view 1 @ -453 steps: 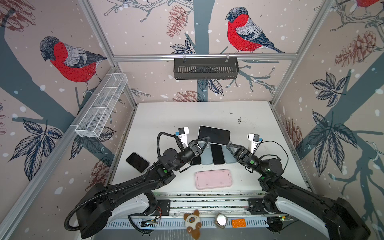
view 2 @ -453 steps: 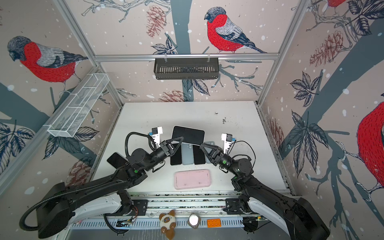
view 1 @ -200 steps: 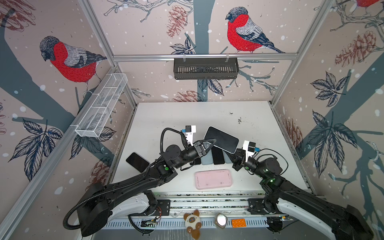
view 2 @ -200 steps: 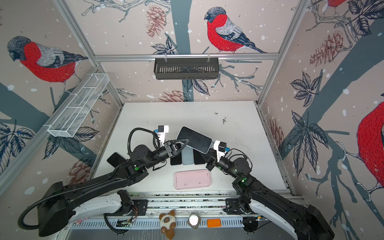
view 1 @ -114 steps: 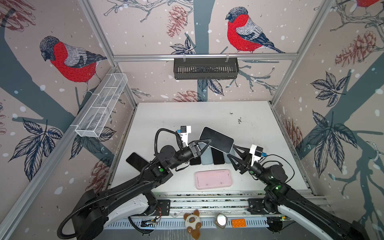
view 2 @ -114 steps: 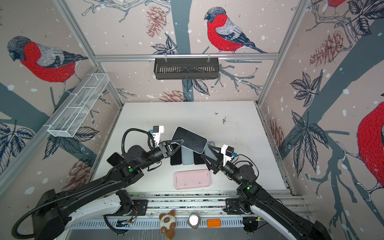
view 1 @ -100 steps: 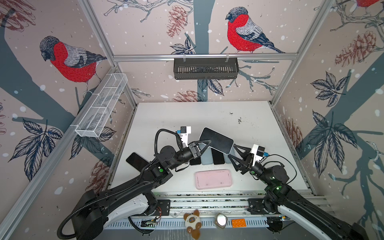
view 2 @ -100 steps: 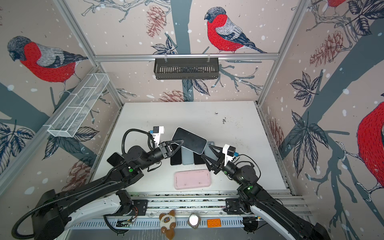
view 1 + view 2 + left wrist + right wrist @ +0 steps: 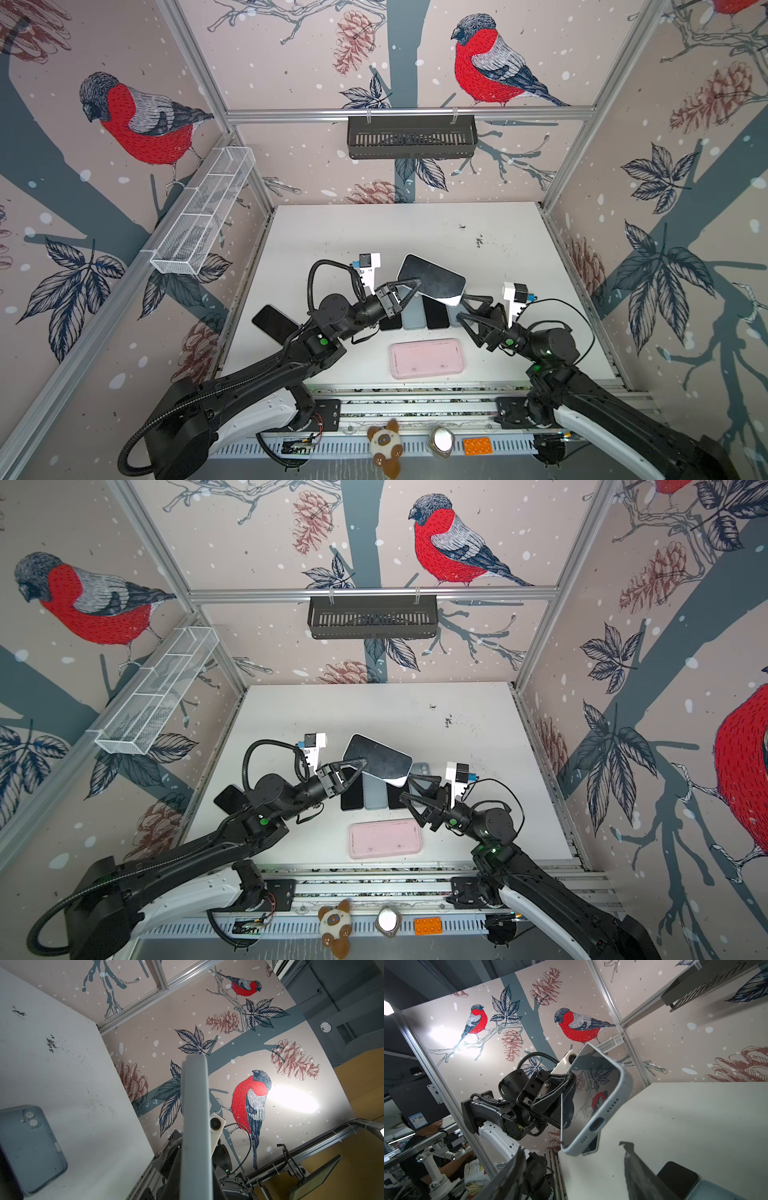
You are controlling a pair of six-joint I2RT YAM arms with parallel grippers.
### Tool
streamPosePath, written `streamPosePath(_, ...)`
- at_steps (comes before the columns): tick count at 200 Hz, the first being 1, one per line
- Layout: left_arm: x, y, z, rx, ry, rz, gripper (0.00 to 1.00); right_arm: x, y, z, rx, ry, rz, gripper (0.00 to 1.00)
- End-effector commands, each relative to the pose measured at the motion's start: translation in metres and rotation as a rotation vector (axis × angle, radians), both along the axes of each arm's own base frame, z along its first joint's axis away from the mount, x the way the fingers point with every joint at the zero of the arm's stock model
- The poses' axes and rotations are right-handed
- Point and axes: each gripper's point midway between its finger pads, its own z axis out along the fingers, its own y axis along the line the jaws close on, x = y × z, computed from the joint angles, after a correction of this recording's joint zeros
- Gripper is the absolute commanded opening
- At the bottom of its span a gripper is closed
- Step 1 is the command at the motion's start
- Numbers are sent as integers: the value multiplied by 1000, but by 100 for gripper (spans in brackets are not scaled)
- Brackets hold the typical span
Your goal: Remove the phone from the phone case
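- Left tool [image 9: 414, 286] pinches the phone [image 9: 432, 279], seated in its pale phone case [image 9: 623, 1093], above the worktop [image 9: 374, 232]
- Right tool [image 9: 462, 307] spread, empty, just beside the phone's opposite end

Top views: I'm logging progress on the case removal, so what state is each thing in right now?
cased phone: lifted off the table, tilted, phone not yet out of its pale case.
left claw: shut on the cased phone.
right claw: open, empty, close to the phone's corner.
pink case: flat on the table, no claw on it.
black phone: flat at the table's left edge.
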Motion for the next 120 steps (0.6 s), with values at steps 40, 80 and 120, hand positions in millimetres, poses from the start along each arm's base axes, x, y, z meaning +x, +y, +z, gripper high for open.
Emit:
streamPosePath(40, -5, 2, 24, -83, -88, -13, 0, -11, -3, 23, 84, -29, 75, 53)
streamPosePath(80, -4, 0, 24, -91, -86, -16, 0, -10, 0, 21, 87, -14, 93, 44)
streamPosePath(120, -4, -4, 23, -88, -82, -32, 0, -9, 1, 22, 91, -14, 94, 37)
